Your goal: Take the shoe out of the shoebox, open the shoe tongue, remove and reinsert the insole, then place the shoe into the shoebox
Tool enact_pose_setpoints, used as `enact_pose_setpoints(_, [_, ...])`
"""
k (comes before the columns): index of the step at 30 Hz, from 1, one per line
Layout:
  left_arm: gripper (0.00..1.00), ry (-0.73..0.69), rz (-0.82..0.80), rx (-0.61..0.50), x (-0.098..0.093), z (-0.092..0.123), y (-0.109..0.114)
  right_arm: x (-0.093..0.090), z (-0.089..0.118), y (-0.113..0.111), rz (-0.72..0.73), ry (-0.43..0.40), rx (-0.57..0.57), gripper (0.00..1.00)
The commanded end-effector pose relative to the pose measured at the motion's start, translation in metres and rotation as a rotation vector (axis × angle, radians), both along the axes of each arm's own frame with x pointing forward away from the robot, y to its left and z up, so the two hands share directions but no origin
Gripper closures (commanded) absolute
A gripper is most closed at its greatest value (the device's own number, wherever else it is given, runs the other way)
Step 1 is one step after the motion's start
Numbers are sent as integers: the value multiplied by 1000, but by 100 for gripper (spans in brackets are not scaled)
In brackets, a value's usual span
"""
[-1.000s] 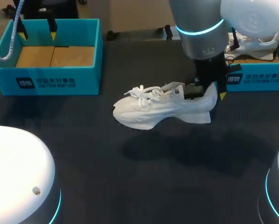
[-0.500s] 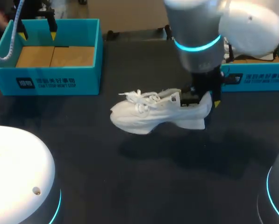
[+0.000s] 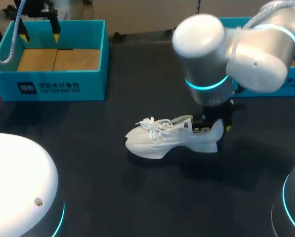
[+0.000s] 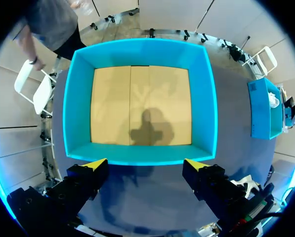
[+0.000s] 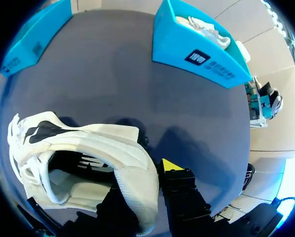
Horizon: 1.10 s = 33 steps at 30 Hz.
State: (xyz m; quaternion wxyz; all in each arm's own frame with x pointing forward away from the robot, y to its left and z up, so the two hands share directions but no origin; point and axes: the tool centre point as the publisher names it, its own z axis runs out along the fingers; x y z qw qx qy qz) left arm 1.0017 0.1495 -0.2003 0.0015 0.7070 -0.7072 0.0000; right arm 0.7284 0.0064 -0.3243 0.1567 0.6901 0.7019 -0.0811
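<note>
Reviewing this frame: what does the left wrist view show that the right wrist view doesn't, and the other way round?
Only the left wrist view: the inside of the shoebox, empty down to its cardboard floor, with the open left gripper over one wall.

Only the right wrist view: the white shoe seen into its opening, its heel wall clamped by the right gripper.

Both: the dark table and both teal boxes, including the second box, which holds something white.

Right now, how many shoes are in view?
2: one shoe, heel in the right hand; a second shoe inside the right shoebox. Others may be hidden.
</note>
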Motion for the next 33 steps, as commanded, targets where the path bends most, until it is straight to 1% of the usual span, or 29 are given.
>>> enact_pose_setpoints(1, [0, -1, 0, 1, -1, 0, 0, 0, -28, 2, -16, -13, -7, 100])
enact_pose_setpoints(2, [0, -1, 0, 1, -1, 0, 0, 0, -33, 1, -18, -5, -21, 100])
enact_pose_setpoints(3, [0, -1, 0, 1, -1, 0, 0, 0, -40, 0, -16, 2, 5, 100])
enact_pose_setpoints(7, [0, -1, 0, 1, -1, 0, 0, 3, -55, -1, -4, 16, 0, 100])
enact_pose_setpoints(10, [0, -1, 0, 1, -1, 0, 0, 4, -61, -1, -3, 21, -15, 100])
enact_pose_setpoints(15, [0, -1, 0, 1, -1, 0, 0, 4, -69, -2, -12, 17, 0, 100])
enact_pose_setpoints(16, [0, -1, 0, 1, -1, 0, 0, 4, -70, -3, -21, 21, -2, 96])
enact_pose_setpoints(17, [0, -1, 0, 1, -1, 0, 0, 4, -71, -3, -28, 20, -1, 77])
enact_pose_setpoints(20, [0, -1, 0, 1, -1, 0, 0, 4, -65, -4, -33, 19, 1, 30])
enact_pose_setpoints(21, [0, -1, 0, 1, -1, 0, 0, 4, -61, -3, -31, 15, 1, 11])
enact_pose_setpoints(22, [0, -1, 0, 1, -1, 0, 0, 4, -60, -4, -30, 15, 1, 0])
enact_pose_setpoints(27, [0, -1, 0, 1, -1, 0, 0, 2, -42, -1, 12, 22, 38, 0])
enact_pose_setpoints(29, [0, -1, 0, 1, -1, 0, 0, 1, -31, 1, 24, 16, 55, 0])
enact_pose_setpoints(33, [0, -1, 0, 1, -1, 0, 0, -2, -8, 2, 77, 16, 35, 0])
